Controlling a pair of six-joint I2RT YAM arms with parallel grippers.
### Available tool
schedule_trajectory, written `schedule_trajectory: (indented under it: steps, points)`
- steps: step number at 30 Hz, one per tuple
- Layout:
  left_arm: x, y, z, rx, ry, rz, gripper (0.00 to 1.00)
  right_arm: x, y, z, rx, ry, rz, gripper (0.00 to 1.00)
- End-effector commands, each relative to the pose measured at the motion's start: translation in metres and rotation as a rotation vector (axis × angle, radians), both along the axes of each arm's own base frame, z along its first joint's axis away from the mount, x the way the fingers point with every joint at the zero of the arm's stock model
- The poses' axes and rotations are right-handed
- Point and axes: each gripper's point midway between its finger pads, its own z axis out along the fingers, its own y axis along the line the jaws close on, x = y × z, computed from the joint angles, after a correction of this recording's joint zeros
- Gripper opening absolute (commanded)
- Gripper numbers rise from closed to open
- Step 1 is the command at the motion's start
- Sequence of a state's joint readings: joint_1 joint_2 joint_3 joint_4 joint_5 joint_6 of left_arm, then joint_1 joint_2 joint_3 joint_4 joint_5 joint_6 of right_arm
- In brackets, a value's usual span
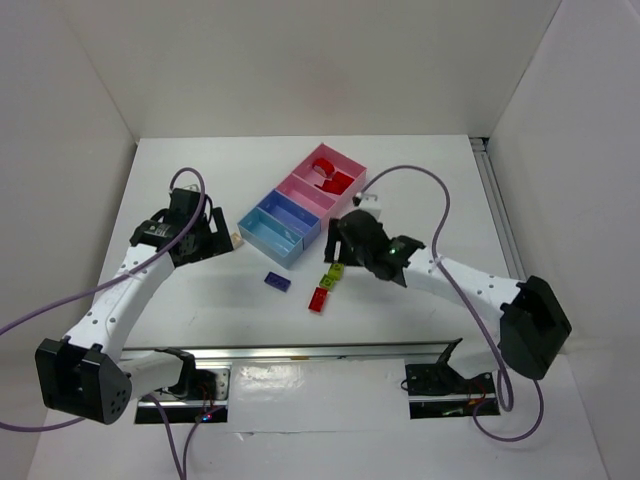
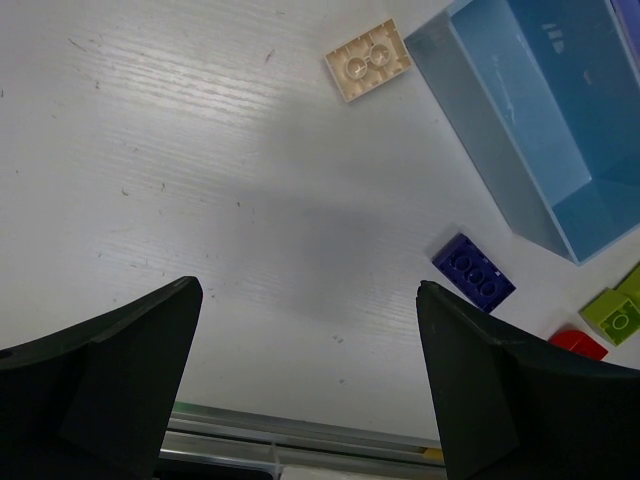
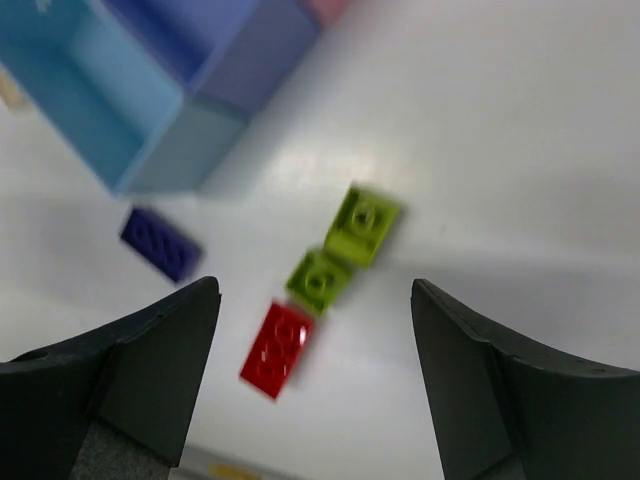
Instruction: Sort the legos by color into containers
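Free table [image 1: 220,300] left of legos [image 1: 318,299]; trays [image 1: 270,230] wall far side.

Red legos [image 1: 328,172] heaped in the far pink tray [image 1: 345,154]. Loose beside the blue trays [image 1: 265,230]: purple lego [image 2: 473,272], red lego [image 1: 319,299], lime legos [image 3: 362,222], tan lego [image 2: 368,60].

Illumination is bright, diffuse and overhead; the white table [image 1: 210,310] shows no glare. The top view is sharp, with only faint, soft shadows. In the left wrist view the table grain is crisp, crossed by a broad grey shadow. The right wrist view is blurred throughout: the lime-green legos [image 3: 362,222], red lego [image 3: 277,348] and light blue tray [image 3: 185,150] have smeared edges.
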State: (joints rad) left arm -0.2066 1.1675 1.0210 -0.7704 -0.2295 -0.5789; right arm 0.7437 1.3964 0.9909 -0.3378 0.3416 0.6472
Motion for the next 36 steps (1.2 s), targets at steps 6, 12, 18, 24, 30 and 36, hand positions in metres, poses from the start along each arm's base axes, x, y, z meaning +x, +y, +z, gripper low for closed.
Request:
schedule_trajectory:
  steps: [6,12,18,24,30,36]
  points:
    - [0.007,-0.008,0.019,-0.034,-0.053,-0.031,1.00,-0.082,0.044,-0.062,0.051,0.232,0.048,0.86]
    - [0.007,-0.008,0.021,-0.031,-0.062,-0.039,1.00,-0.096,0.074,-0.080,-0.013,0.255,0.127,0.86]
    - [0.008,-0.010,0.022,-0.040,-0.069,-0.044,1.00,-0.099,0.079,-0.104,-0.071,0.290,0.149,0.80]
    - [0.008,-0.010,0.022,-0.040,-0.069,-0.044,1.00,-0.090,0.080,-0.104,-0.120,0.265,0.122,0.54]
    - [0.008,-0.010,0.022,-0.040,-0.069,-0.044,1.00,-0.095,0.075,-0.061,-0.130,0.187,0.110,0.35]
    - [0.009,-0.006,0.014,-0.038,-0.049,0.015,1.00,-0.033,0.039,0.007,-0.153,-0.018,-0.024,0.35]
